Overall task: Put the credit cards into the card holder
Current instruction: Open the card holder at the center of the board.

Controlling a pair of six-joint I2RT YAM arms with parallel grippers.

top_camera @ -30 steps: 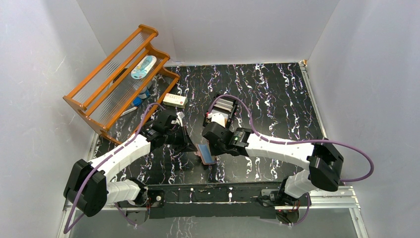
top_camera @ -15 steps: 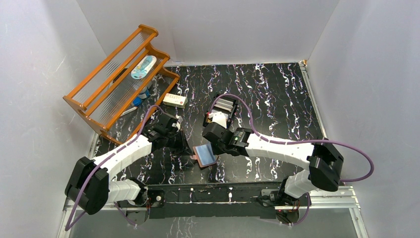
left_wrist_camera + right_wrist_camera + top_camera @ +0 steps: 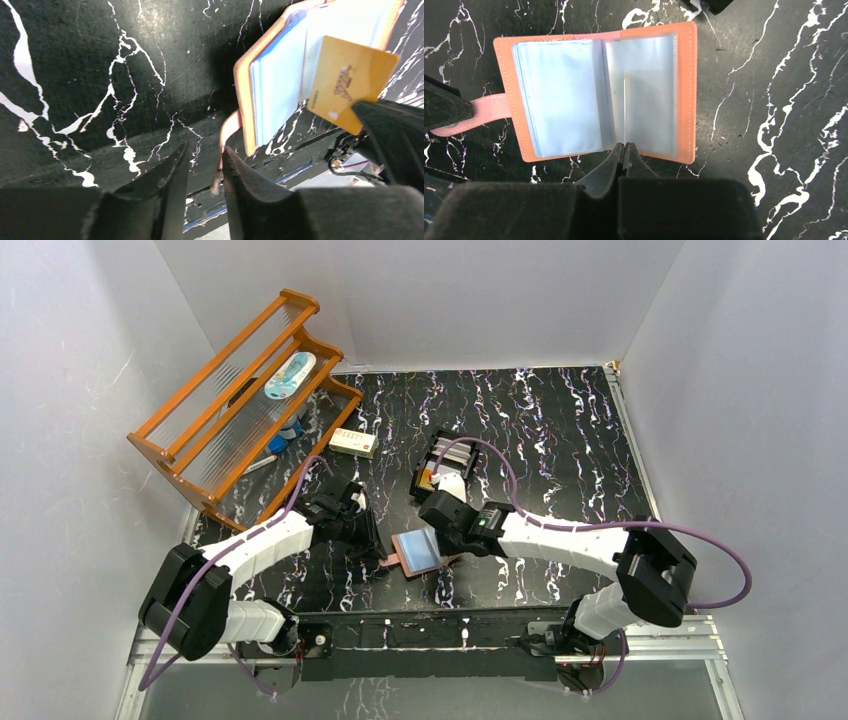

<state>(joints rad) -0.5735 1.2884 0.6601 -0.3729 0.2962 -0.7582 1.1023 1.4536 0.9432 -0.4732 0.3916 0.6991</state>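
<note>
Left wrist: left gripper (image 3: 204,161) stood barely open, right gripper (image 3: 624,146) pinched a thin gold plastic card (image 3: 350,75); we needed it squared to the salmon leather holder (image 3: 242,90).

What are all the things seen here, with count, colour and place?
card holder: one, salmon, lying open, front centre.
gold card: one, gold, gripped over the holder.
slotted tray: one, black, behind the holder.
small box: one, white and red, left of the tray.
rack: one, orange wood, far left.
table: one, black with white veins.
left claw: one, black, open, at the holder's tab.
right claw: one, black, shut on the gold card.
</note>
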